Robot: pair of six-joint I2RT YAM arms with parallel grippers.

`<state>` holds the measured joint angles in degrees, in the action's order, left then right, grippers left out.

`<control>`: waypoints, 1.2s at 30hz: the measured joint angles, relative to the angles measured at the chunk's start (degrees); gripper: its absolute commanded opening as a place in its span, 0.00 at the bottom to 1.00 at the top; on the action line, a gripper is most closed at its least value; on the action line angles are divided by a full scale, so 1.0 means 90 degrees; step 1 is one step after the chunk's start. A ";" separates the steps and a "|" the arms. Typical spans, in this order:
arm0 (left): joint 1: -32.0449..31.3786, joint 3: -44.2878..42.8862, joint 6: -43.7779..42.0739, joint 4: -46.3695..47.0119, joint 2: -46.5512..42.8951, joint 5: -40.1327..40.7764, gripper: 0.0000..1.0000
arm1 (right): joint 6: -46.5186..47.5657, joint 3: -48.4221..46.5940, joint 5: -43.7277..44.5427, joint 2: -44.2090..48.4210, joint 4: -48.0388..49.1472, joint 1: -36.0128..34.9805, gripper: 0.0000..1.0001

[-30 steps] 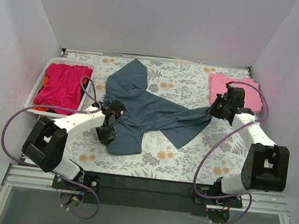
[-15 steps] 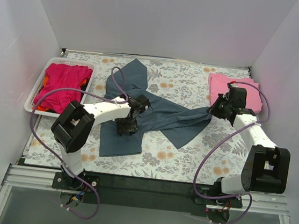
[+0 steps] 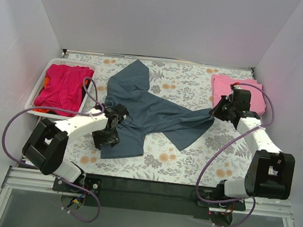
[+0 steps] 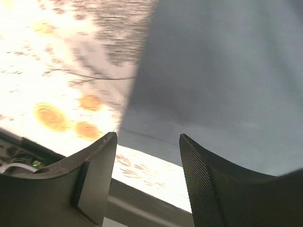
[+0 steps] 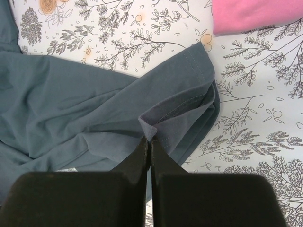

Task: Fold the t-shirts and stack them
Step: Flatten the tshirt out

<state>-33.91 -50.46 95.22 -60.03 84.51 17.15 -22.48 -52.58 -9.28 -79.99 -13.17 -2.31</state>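
— Fingers on our left gripper stand apart with nothing between them; the slate t-shirt lies just beyond their tips, on the flowered cloth.

— And our right gripper?

— Pressed shut, we see, pinching a raised fold of that shirt's edge. The pink t-shirt lies well beyond those tips, to their right.

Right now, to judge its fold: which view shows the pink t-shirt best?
Top external: nearly the whole pink t-shirt shows, at far right. The right wrist view catches only one edge; the left wrist view shows none.
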 measured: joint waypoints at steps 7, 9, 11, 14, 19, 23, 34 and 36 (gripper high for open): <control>0.0454 0.0347 -0.0085 0.0063 -0.0129 -0.0007 0.52 | 0.0000 0.0107 -0.0061 0.0146 -0.0007 0.0000 0.01; 0.0508 0.0401 -0.0134 0.0112 -0.0117 -0.0027 0.52 | 0.0000 0.0107 -0.0068 0.0170 -0.0002 0.0000 0.01; 0.0512 0.0425 -0.0180 0.0202 -0.0041 -0.0058 0.49 | 0.0000 0.0109 -0.0087 0.0192 0.0000 0.0000 0.01; 0.0512 0.0464 -0.0274 0.0384 0.0112 -0.0168 0.45 | -0.0002 0.0109 -0.0114 0.0214 -0.0002 0.0000 0.01; 0.0542 0.0520 -0.0393 0.0617 0.0117 -0.0372 0.28 | -0.0005 0.0112 -0.0134 0.0304 -0.0002 0.0000 0.01; 0.0568 0.0546 -0.0508 0.0843 0.0121 -0.0578 0.18 | -0.0012 0.0112 -0.0136 0.0423 -0.0002 0.0000 0.01; 0.0772 0.0692 -0.0680 0.0879 -0.0109 -0.0726 0.42 | -0.0034 0.0112 -0.0143 0.0610 -0.0002 0.0000 0.01; 0.0772 0.0704 -0.0602 0.0806 -0.0168 -0.0656 0.45 | -0.0034 0.0112 -0.0155 0.0610 -0.0002 0.0000 0.01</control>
<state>-26.96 -44.12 89.80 -52.77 83.00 11.25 -22.79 -51.57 -10.68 -74.50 -13.19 -2.31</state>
